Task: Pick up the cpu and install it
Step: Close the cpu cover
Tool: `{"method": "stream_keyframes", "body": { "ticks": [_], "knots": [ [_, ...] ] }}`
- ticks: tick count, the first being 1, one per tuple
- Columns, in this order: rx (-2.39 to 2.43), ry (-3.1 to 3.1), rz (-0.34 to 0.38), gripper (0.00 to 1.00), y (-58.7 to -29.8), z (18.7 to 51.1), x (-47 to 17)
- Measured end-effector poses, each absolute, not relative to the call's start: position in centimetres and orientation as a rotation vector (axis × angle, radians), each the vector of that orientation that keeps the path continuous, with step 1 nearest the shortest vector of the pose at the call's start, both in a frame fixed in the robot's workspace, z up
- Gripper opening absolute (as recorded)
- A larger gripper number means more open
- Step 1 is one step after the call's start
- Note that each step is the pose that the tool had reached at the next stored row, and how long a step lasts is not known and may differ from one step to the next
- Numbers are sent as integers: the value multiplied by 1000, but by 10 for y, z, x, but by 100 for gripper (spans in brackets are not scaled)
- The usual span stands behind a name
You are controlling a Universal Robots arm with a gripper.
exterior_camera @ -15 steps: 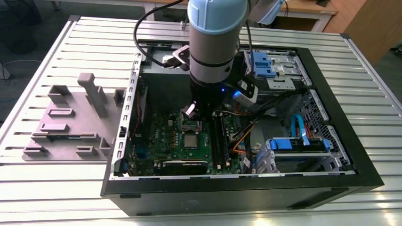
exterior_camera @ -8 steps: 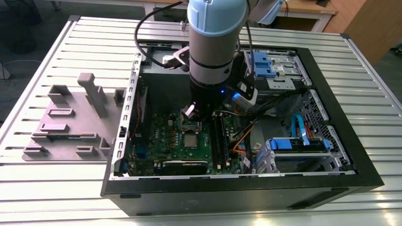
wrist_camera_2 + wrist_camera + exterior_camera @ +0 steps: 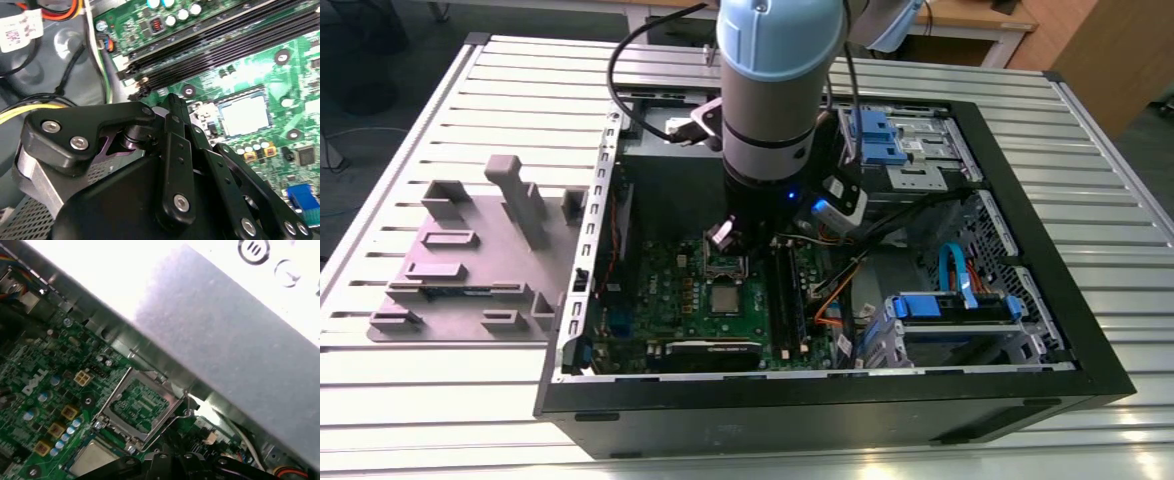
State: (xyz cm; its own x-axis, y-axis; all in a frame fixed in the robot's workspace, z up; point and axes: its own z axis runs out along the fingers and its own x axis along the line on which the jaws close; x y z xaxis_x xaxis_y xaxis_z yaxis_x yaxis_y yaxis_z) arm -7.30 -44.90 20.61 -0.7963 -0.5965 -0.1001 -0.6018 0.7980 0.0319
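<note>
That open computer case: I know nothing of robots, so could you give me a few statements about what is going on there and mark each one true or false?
1. The computer case lies open, with its green motherboard exposed. True.
2. The cpu lies on the grey holder outside the case. False: the silvery square sits on the motherboard, inside the case.
3. The robot arm reaches down into the case, above the motherboard. True.
4. The green memory stick is plugged into the long black slots. False: it lies in the grey holder at the exterior view's left, and the slots in the second wrist view are empty.
</note>
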Motion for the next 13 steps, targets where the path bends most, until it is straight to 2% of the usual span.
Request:
{"method": "stream_keyframes", "body": {
  "ticks": [13],
  "knots": [
    [-941, 2901, 102, 11, -449, 206, -77]
  ]
}}
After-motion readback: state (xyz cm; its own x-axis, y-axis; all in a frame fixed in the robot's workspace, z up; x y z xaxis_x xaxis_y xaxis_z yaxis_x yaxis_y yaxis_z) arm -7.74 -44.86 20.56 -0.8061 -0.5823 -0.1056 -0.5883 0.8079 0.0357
